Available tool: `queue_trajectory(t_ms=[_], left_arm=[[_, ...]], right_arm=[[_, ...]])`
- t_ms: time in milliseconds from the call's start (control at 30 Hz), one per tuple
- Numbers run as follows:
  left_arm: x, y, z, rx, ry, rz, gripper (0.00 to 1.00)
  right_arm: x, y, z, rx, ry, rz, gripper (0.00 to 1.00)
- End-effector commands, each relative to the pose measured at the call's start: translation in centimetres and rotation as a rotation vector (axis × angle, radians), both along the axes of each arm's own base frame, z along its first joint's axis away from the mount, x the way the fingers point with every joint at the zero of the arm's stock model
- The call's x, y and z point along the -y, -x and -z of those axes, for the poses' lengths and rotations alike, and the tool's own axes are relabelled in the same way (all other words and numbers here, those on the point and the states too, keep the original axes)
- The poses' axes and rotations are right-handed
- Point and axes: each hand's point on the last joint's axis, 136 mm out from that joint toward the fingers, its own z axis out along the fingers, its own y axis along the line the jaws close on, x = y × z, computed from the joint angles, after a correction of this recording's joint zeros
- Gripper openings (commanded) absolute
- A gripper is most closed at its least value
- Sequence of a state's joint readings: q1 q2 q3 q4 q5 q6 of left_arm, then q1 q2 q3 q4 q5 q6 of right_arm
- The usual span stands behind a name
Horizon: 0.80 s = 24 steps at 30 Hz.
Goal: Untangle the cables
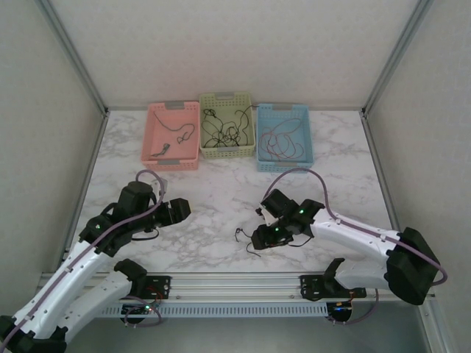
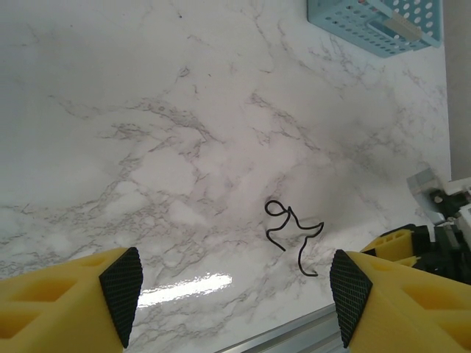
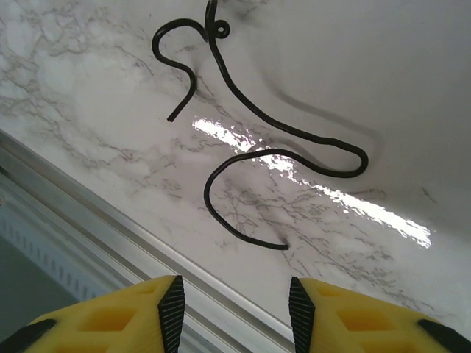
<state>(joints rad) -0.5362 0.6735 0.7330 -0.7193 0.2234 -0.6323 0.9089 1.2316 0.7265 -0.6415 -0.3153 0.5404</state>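
Black cable (image 3: pixel 206 193) lies curled on the table (image 3: pixel 383 66) just ahead of the right gripper (image 3: pixel 235 296), jaws apart and empty, left gripper (image 2: pixel 235 285) likewise wide open; best to drop over one straight run, clear of the curl, then close.

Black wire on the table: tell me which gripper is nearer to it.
Right. The right gripper hovers close by the black wire; the left gripper sits well off to its left.
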Motion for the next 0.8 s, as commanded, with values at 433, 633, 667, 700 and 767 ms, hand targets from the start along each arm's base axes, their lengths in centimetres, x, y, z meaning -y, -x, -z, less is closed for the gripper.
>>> queue_trajectory(t_ms=[433, 633, 667, 700, 767], left_arm=[[-0.9, 0.2, -1.8, 0.062, -0.016, -0.018, 0.71], [-0.8, 0.2, -1.8, 0.063, -0.013, -0.01, 0.71], [-0.8, 0.2, -1.8, 0.063, -0.013, -0.01, 0.71], [-0.7, 0.2, -1.8, 0.062, -0.013, -0.009, 0.71], [-0.7, 0.2, -1.8, 0.062, -0.014, -0.008, 0.71]], right_arm=[[-1.0, 0.8, 3.9, 0.017, 0.09, -0.132, 0.46], [-1.3, 1.2, 4.1, 0.01, 0.105, -0.164, 0.47], [-1.3, 1.3, 4.2, 0.002, 0.104, -0.168, 0.47], [-1.4, 1.4, 4.2, -0.009, 0.103, -0.175, 0.48], [-1.6, 1.6, 4.4, -0.026, 0.104, -0.186, 0.48]])
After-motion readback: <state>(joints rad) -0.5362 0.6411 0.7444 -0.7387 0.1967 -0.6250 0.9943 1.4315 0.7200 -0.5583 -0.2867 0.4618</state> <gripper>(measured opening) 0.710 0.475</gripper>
